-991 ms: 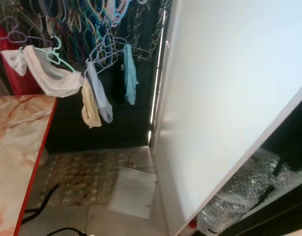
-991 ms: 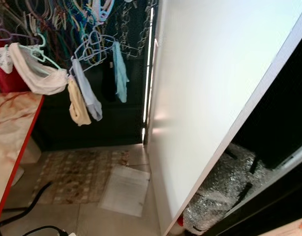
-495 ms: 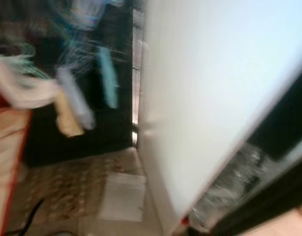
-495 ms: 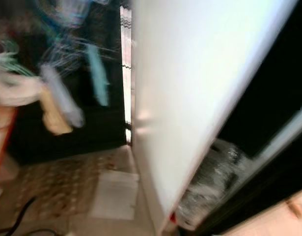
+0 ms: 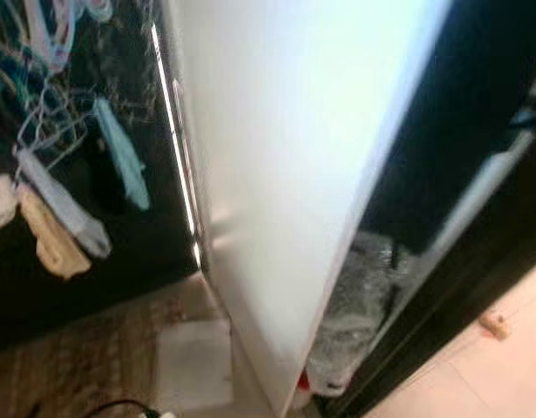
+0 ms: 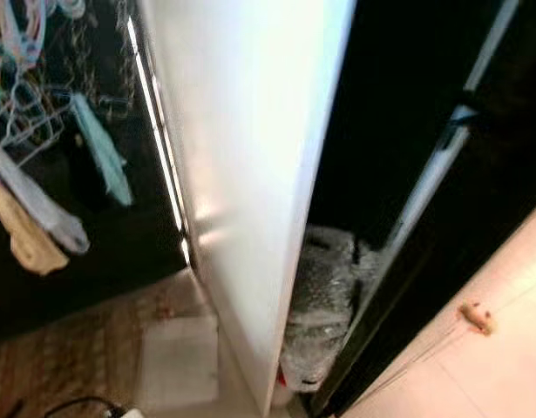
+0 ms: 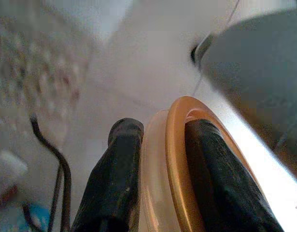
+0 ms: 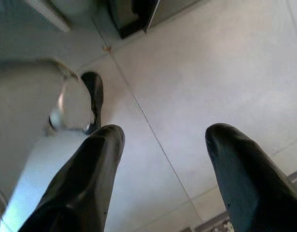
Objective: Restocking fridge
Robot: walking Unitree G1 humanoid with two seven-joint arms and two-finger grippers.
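The left gripper [image 7: 162,145] pinches an orange-rimmed lid [image 7: 179,159] (edge-on) above the floor [image 7: 129,72]. The right gripper [image 8: 162,145] hangs spread — holding nothing — beside the white fridge door [image 5: 285,148].

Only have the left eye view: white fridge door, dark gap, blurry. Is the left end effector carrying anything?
Observer: Yes. In the left wrist view the left end effector is shut on a pale round orange-rimmed item, with one finger on each side of it.
Operator: Right side?
Observer: The right end effector is open with nothing between its fingers. Pale tiled floor lies beyond it.
Operator: Anything under the left one?
Observer: A black cable runs along the floor beyond its fingers.
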